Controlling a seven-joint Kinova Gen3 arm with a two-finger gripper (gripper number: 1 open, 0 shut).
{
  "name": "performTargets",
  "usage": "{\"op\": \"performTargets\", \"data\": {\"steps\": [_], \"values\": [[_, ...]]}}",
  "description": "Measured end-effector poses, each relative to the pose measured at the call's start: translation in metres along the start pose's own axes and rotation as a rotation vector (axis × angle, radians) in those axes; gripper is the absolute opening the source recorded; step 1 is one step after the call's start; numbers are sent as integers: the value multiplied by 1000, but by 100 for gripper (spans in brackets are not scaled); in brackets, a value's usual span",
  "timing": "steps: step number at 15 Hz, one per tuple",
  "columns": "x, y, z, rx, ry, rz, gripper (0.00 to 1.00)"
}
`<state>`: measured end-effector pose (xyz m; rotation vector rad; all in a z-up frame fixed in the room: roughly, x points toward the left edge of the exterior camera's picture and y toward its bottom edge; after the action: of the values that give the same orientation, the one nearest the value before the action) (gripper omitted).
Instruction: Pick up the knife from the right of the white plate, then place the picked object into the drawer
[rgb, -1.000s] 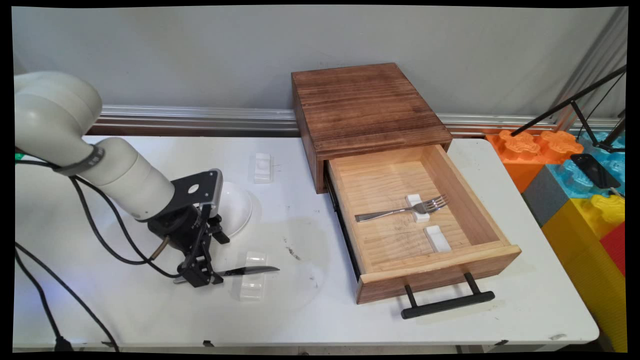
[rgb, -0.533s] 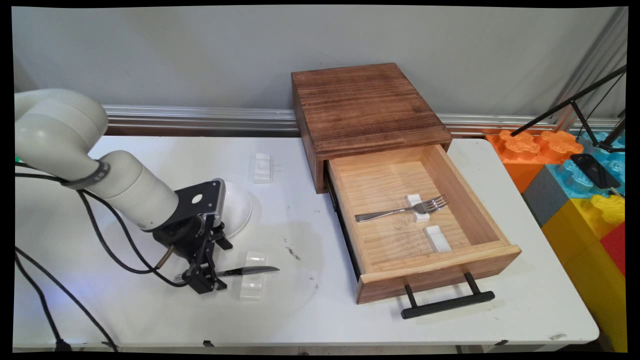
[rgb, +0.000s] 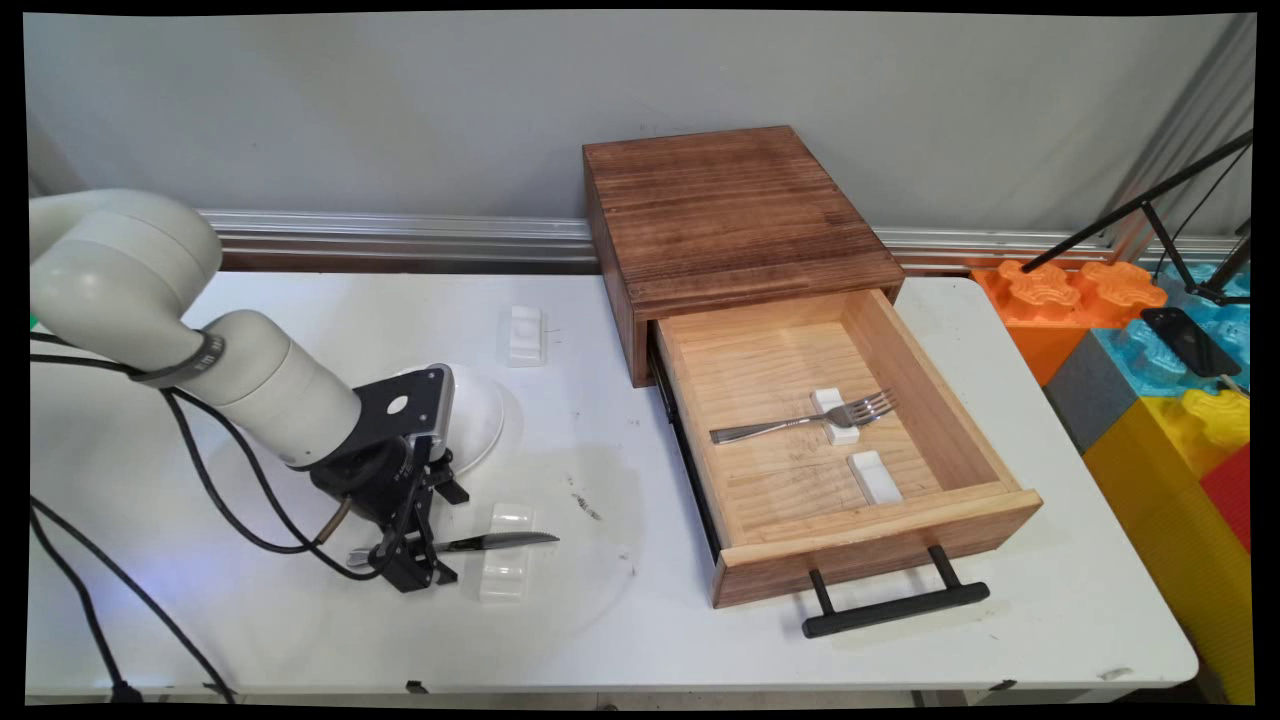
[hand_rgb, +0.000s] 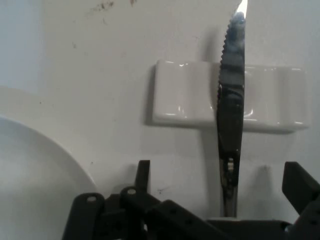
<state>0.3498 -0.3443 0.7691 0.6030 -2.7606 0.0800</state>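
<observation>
Straddling the handle of the one knife (rgb: 478, 543) at lower left of the frame, the gripper (rgb: 411, 566) has its fingers (hand_rgb: 143, 172) apart, one on each side. The knife lies across one of four white rests (rgb: 505, 549), long axis left-right, tip pointing right. One rest (rgb: 526, 335) sits above, beyond the single white plate (rgb: 478, 412). The open drawer (rgb: 985, 515) holds one fork (rgb: 800, 423) propped on a rest (rgb: 836, 400) and a bare rest (rgb: 876, 477).

White table (rgb: 640, 620) bears wooden drawer box (rgb: 740, 215), white bowl (rgb: 478, 415), two white rests (rgb: 525, 335) (rgb: 505, 565).
</observation>
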Motion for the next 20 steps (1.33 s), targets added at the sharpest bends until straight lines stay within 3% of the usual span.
{"op": "performTargets", "data": {"steps": [3, 4, 13, 20], "values": [[-1, 0, 1, 0, -2, 9, 100], [-2, -1, 1, 1, -4, 15, 0], [-4, -1, -6, -4, -24, 33, 0], [7, -2, -31, -13, -26, 30, 0]]}}
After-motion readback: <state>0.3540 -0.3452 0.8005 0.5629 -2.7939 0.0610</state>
